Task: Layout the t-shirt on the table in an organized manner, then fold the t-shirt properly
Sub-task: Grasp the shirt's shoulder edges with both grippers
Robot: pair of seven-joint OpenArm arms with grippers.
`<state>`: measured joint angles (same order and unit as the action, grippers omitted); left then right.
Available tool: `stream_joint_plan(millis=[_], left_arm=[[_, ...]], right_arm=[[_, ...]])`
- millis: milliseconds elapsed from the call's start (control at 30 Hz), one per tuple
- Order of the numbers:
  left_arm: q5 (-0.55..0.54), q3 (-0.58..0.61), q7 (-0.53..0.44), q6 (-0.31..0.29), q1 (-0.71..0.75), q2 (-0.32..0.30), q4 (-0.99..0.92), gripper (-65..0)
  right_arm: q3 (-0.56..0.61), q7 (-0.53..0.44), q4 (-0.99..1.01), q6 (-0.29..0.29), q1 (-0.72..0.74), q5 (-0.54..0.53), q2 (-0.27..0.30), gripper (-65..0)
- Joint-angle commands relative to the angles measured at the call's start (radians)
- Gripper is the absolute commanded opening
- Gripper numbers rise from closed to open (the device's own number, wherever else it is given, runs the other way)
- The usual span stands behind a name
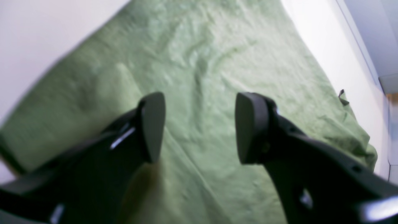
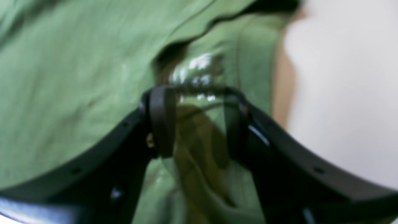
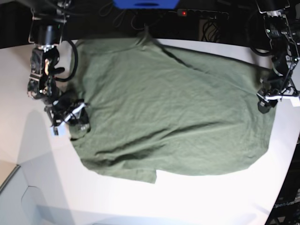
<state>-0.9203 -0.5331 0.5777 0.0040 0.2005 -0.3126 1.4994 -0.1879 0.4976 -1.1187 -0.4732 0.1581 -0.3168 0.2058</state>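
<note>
An olive-green t-shirt lay spread wide over the white desk, mostly flat but wrinkled, so the layout step looked close to done. Nearest the camera, its lower hem curved unevenly. At one side edge the right hand sat low over bunched cloth, fingers apart with fabric between them but not pinched. At the opposite edge the left hand hovered above the cloth, fingers parted and holding nothing, probably placed to tug the edges straight.
</note>
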Motion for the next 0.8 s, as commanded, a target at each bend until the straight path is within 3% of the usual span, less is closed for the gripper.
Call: stream_joint_plan(millis=[0,200,333,533,767], left_arm=[[-0.015,-0.005,-0.012,-0.009,-0.011,-0.001,0.017,-29.8],[-0.016,-0.003,-0.011,-0.009,-0.006,0.019,0.023,-29.8],[-0.018,-0.003,-0.009,-0.009,-0.005,0.02,0.034,-29.8],[-0.015,0.031,0.075,-0.009,-0.002,0.022,0.131,-29.7],[-0.007,0.015,0.172,0.0,0.02,0.013,0.183,-29.4]], right_arm=[[0.001,0.034,0.052,0.026,0.028,0.04,0.019,-38.8],[0.003,-0.116,0.365,0.027,0.214,0.041,0.063,-38.9],[0.003,-0.176,0.441,0.027,0.318,0.041,0.082,-38.9],[-0.005,-0.175,0.383,0.027,0.412,0.04,0.082,-38.9],[-0.006,-0.139,0.047,0.027,0.258,0.038,0.076,-38.8]])
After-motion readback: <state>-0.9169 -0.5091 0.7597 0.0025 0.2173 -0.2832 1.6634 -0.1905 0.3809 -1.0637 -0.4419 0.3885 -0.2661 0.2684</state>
